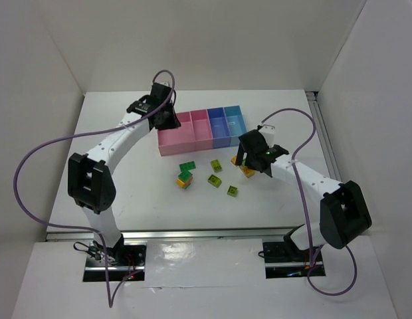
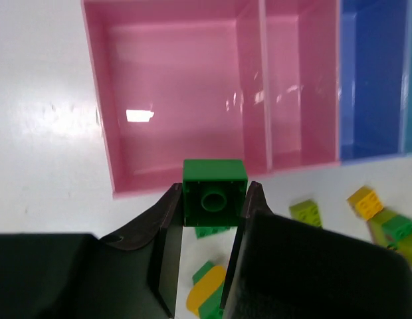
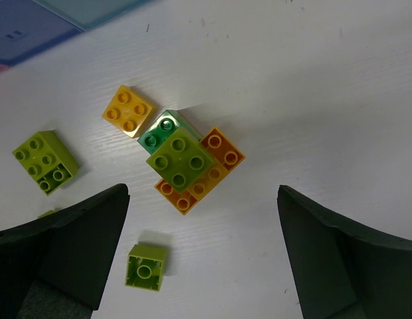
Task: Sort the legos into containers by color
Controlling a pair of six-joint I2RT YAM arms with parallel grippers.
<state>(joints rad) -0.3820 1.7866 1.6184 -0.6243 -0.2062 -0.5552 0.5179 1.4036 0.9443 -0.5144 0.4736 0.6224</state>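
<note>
Left wrist view: your left claw (image 2: 212, 203) is clamped on 1 dark green brick (image 2: 214, 186), gripped by its 2 side faces with the hollow underside toward the lens. Just above it in the picture is the near wall of the end pink bin (image 2: 179, 86). The brick has crossed that wall. Beyond are a narrower pink bin (image 2: 286, 80) and then the purple-blue bin (image 2: 372, 80). The top external view puts this claw at the left end of the bin row (image 1: 203, 129).

I read this step as delivering the green brick. It already hangs over the pink bin's floor, so you only need to spread the fingers.

Your right claw (image 3: 203, 246) is spread wide and holds nothing. It hovers above a stack (image 3: 181, 159) on the tabletop (image 3: 325, 100): a lime green brick on an orange one, with a dark green piece tucked at its far side. A yellow brick (image 3: 128, 111) lies just beside the stack, and a small lime brick (image 3: 146, 267) sits nearer the left finger. This arm's next pick calls for lowering and centring on 1 piece and keeping clear of its neighbours.
</note>
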